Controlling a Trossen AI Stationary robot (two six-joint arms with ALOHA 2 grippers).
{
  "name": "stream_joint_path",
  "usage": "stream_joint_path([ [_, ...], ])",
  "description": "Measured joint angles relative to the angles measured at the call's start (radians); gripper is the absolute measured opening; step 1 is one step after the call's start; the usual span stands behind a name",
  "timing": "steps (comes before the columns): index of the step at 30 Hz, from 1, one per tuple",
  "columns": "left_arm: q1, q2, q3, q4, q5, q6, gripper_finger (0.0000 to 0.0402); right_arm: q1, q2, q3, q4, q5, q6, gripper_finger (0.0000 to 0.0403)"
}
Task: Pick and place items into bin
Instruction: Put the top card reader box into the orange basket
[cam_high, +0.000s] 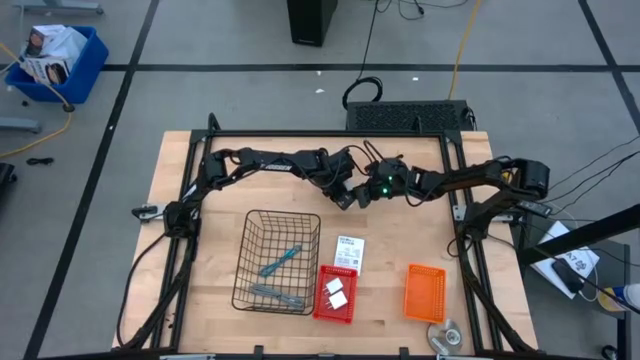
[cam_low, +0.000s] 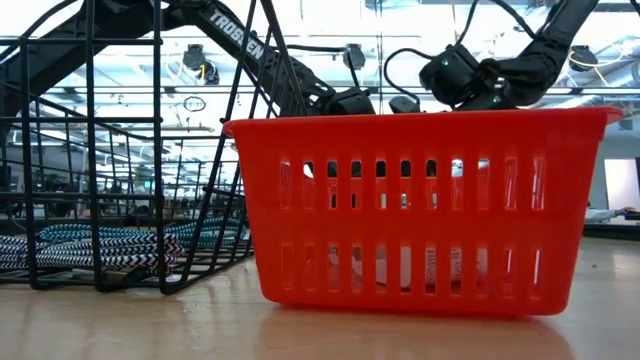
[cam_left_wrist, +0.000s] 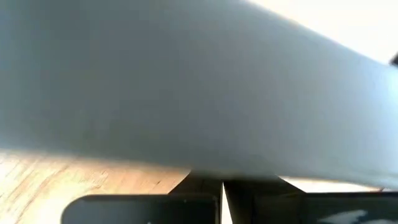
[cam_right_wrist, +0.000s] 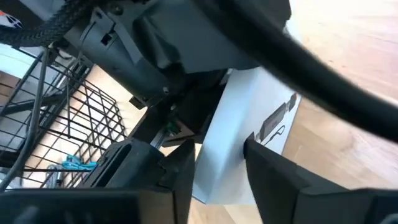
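A white box (cam_right_wrist: 239, 124) with grey print hangs above the table's middle, and my left gripper (cam_high: 347, 197) is shut on it. In the left wrist view the box (cam_left_wrist: 186, 81) fills nearly the whole picture. My right gripper (cam_right_wrist: 217, 155) faces the left one from the table's right, open, with one finger on either side of the box's lower part. Two bundles of braided cord, one teal and one grey, lie in the black wire basket (cam_high: 245, 265). Two white blocks (cam_high: 335, 293) sit in the red bin (cam_high: 322, 310). A white card (cam_high: 350, 250) lies flat on the table. My left gripper pinches the box between its two shut fingers (cam_left_wrist: 205, 199), at an edge part (cam_right_wrist: 208, 118) away from the box's lower end. It comes slanting down from the table's left. The box hangs tilted, clear of the table. My right gripper: I cannot tell whether its fingers (cam_right_wrist: 261, 158) touch the box.
An orange bin (cam_high: 425, 292) stands at the near right, with a round silver disc (cam_high: 445, 335) by the front edge. In the low view the red bin (cam_low: 420, 210) fills the foreground, with the wire basket (cam_low: 100, 150) to its left. Bare wood lies at the far left.
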Motion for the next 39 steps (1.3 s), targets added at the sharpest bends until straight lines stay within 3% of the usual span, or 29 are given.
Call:
stream_joint_path([
  [8, -0.001, 0.0, 0.0, 0.001, 0.005, 0.0, 0.0031, 0.026, -0.002, -0.003, -0.015, 0.038, -0.031, 0.0018],
  [19, -0.005, -0.01, -0.001, 0.005, 0.001, 0.003, 0.0004, 0.055, -0.105, -0.006, -0.071, 0.05, -0.046, 0.001],
  [25, -0.012, -0.057, -0.004, 0.01, -0.007, 0.017, 0.0025, 0.06, -0.183, -0.007, -0.155, 0.056, -0.065, 0.0001],
  [31, -0.01, -0.064, -0.002, 0.0, -0.012, 0.033, 0.0043, 0.06, -0.187, -0.007, -0.164, 0.073, -0.082, 0.0001],
  [39, -0.006, -0.065, -0.002, -0.004, -0.064, 0.019, 0.0027, 0.053, -0.162, -0.006, -0.123, 0.07, -0.096, 0.0013],
])
